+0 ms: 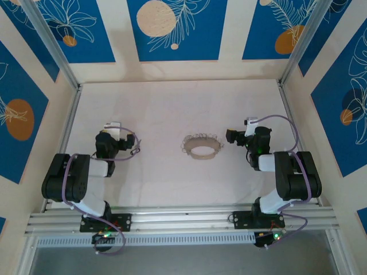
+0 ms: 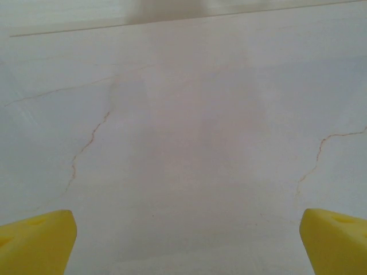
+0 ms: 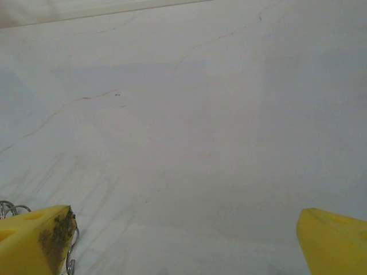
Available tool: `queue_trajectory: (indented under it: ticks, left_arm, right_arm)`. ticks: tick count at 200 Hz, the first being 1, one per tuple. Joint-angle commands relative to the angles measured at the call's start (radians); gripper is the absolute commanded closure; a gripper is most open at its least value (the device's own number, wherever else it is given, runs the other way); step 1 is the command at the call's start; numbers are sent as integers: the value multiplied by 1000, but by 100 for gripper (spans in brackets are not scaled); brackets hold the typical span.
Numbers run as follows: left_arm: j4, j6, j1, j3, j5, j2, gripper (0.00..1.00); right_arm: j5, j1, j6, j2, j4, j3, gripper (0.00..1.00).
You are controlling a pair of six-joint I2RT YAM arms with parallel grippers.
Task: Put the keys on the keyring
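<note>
Left end effector (image 2: 184, 236) spread wide over white table (image 1: 160, 103). Keyring (image 1: 202, 138) flat at table centre, between arms. Right end effector (image 3: 184, 240) spread wide, just beside keyring's right edge; contact unclear.

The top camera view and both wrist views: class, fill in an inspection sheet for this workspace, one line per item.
Surface: white table, with fine brownish crack-like lines.
Job's things: keyring lies flat mid-table between the arms. Its wire rings sit close beside the right gripper's stained finger.
Clutter: nothing seen.
Grippers: left gripper open, nothing between its yellow fingers. Right gripper open, nothing between its fingers.
Cables: purple cables loop along each arm, off the keyring.
Surroundings: walls with blue leaf-print panels. A metal rail runs along the near edge.
</note>
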Motion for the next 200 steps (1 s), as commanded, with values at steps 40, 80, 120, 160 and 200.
queue_trajectory:
  ticks: [40, 80, 120, 160, 200]
  left_arm:
    - [-8, -3, 12, 26, 20, 1, 0]
    - [-13, -2, 11, 30, 16, 3, 0]
    - [-19, 5, -3, 32, -6, 1, 0]
    - [-26, 16, -6, 36, 8, -1, 0]
    - [-296, 19, -10, 145, 0, -93, 0]
  right_arm:
    - [5, 5, -21, -7, 24, 15, 1]
    - [2, 2, -20, -7, 24, 15, 1]
    - [-20, -10, -12, -5, 19, 19, 1]
    - [-23, -10, -13, -9, 27, 15, 0]
    - [-17, 2, -5, -133, -376, 183, 7]
